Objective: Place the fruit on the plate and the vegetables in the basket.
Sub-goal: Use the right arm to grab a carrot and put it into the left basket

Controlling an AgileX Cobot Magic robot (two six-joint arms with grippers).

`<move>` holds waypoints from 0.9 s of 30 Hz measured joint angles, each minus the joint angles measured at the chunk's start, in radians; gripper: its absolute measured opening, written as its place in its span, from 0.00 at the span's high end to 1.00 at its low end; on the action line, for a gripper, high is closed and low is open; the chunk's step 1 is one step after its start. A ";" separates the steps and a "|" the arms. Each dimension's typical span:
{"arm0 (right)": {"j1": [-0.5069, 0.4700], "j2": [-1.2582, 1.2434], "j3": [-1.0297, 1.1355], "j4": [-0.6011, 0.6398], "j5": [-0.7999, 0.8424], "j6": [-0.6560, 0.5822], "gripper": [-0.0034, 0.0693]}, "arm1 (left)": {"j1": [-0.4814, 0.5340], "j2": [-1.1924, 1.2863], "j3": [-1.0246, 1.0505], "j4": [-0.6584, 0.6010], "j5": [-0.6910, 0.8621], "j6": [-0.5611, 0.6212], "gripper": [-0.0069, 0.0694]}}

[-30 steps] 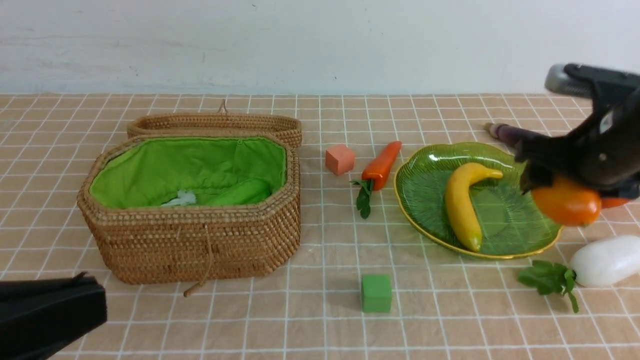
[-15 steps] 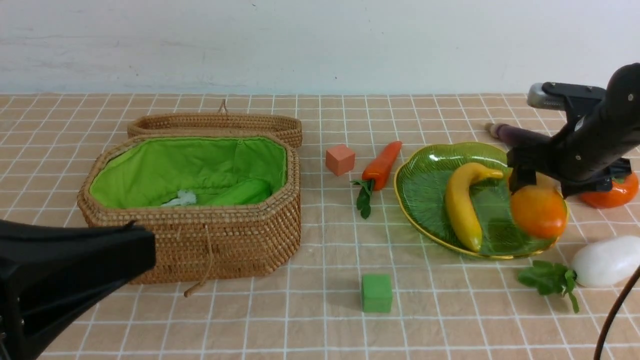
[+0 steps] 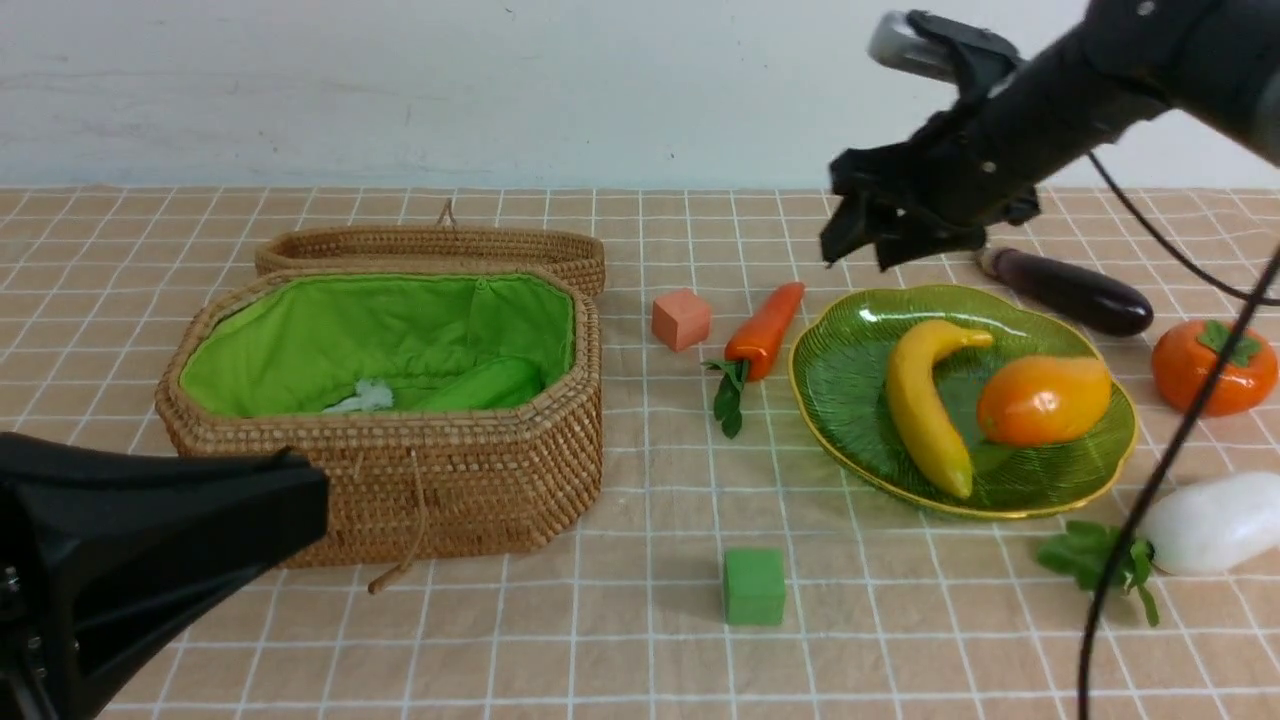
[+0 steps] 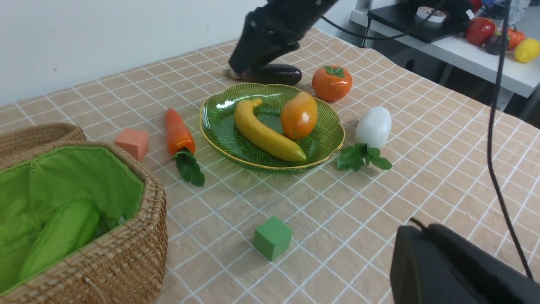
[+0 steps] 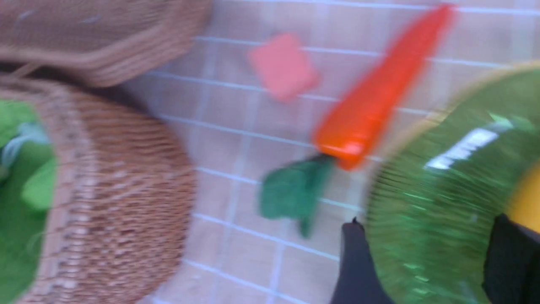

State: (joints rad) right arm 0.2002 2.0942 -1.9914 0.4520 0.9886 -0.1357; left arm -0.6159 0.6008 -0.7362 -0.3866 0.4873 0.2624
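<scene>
The banana [image 3: 915, 405] and the mango [image 3: 1043, 400] lie side by side on the green plate [image 3: 845, 370]. To the right of the plate sit the persimmon [image 3: 1213, 367] and the white radish [image 3: 1215, 522], and behind the plate lies the eggplant. The carrot [image 3: 765, 330] lies on the cloth left of the plate. A cucumber [image 4: 59, 236] rests inside the open basket [image 3: 400, 490]. My right gripper [image 3: 860, 235] hangs open and empty above the plate's far left rim; its own view is blurred. My left gripper [image 3: 315, 505] is shut, in front of the basket.
A pink cube [image 3: 680, 318] sits between basket and carrot, and a green cube [image 3: 753, 587] lies near the front. The basket's lid [image 3: 430, 250] lies open behind it. A black cable [image 3: 1150, 500] hangs down across the right side, in front of the radish.
My right gripper opened and let the mango go onto the plate, then rose and swung left toward the carrot. My left arm came forward into view beside the basket.
</scene>
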 joint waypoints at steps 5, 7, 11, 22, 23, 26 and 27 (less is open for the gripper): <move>0.094 0.165 -0.177 -0.129 0.050 0.212 0.33 | 0.000 0.010 0.000 0.000 0.000 0.000 0.93; 0.124 0.209 -0.216 -0.188 0.035 0.281 0.28 | 0.000 0.012 0.000 0.000 0.001 0.000 0.93; 0.160 0.270 -0.247 -0.261 -0.023 0.374 0.18 | 0.000 0.012 0.000 0.000 0.004 0.000 0.93; 0.160 0.340 -0.251 -0.282 -0.134 0.424 0.15 | 0.000 0.012 0.000 0.000 0.007 0.000 0.92; 0.160 0.342 -0.251 -0.287 -0.140 0.424 0.15 | 0.000 0.012 0.000 -0.001 0.007 0.000 0.92; 0.160 0.346 -0.251 -0.310 -0.164 0.425 0.15 | 0.000 0.012 0.000 -0.014 0.010 0.000 0.92; 0.160 0.347 -0.251 -0.311 -0.164 0.425 0.15 | 0.000 0.012 0.000 -0.015 0.010 0.000 0.92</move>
State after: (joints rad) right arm 0.3602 2.4410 -2.2419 0.1408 0.8247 0.2896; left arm -0.6159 0.6126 -0.7362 -0.4020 0.4978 0.2624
